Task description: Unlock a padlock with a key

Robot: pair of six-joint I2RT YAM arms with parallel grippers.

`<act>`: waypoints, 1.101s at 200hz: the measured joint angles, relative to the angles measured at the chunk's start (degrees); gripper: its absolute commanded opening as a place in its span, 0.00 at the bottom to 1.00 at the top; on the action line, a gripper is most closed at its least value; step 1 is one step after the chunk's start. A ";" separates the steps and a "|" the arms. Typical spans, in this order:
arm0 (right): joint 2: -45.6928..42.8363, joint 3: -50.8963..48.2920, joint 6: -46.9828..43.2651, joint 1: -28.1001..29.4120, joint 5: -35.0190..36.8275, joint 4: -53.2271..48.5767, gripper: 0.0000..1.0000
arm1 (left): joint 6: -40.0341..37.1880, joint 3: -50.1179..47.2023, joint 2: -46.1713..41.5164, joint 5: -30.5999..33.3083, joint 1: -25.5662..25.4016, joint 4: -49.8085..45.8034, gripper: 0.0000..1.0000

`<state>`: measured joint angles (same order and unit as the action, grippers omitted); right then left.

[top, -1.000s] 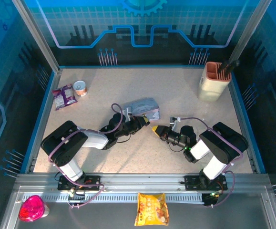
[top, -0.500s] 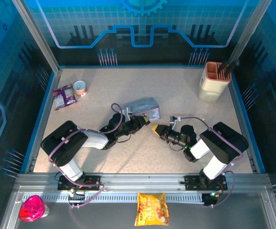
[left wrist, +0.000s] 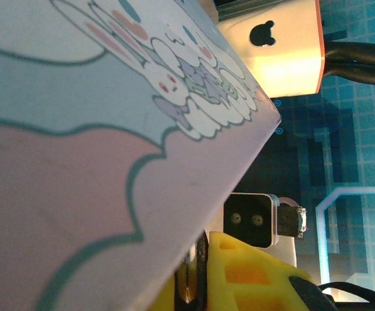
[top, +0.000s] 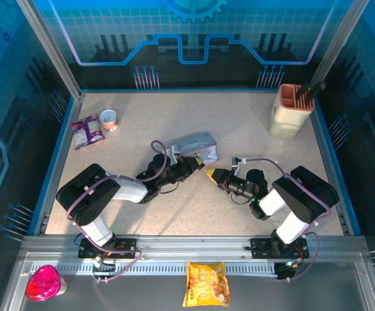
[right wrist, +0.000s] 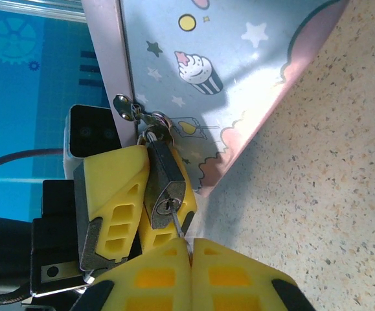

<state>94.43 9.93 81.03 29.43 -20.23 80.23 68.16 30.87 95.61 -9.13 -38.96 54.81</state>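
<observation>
Near the middle of the speckled beige worktop (top: 252, 136) lies a pale blue rectangular cartoon tin (top: 195, 143). At its near edge the left gripper (top: 197, 163) has its yellow fingers clamped on the small dark-bodied padlock (right wrist: 166, 184), which hangs from the tin's metal clasp (right wrist: 127, 107). The right gripper (right wrist: 190, 256) (fingers pressed together) pinches a thin silvery key (right wrist: 177, 227) — its tip sits in the keyhole.

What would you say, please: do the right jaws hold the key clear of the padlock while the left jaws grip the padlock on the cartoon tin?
Not quite: the right wrist view shows the key with its tip in the keyhole of the padlock, not clear of it. Otherwise the right jaws hold the key and the left jaws grip the padlock on the cartoon tin.
</observation>
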 measured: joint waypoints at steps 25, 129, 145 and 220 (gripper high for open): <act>-0.13 0.31 0.07 -0.22 -0.07 -0.02 0.00 | 0.57 0.00 0.00 0.50 -0.11 0.59 0.00; -0.33 1.44 1.53 -1.40 -1.97 -0.57 0.00 | 0.90 0.00 0.00 2.19 -0.44 1.92 0.00; -0.02 1.64 1.73 -1.49 -2.21 -0.52 0.00 | 0.96 0.00 0.00 2.51 -0.59 2.05 0.00; 0.61 3.06 1.84 -2.51 -4.07 -0.52 0.00 | 2.45 0.15 0.02 4.39 -0.79 2.84 0.00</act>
<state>95.04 12.99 82.87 26.92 -24.29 79.70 70.61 31.03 95.64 -4.73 -39.75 57.65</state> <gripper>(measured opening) 0.060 0.129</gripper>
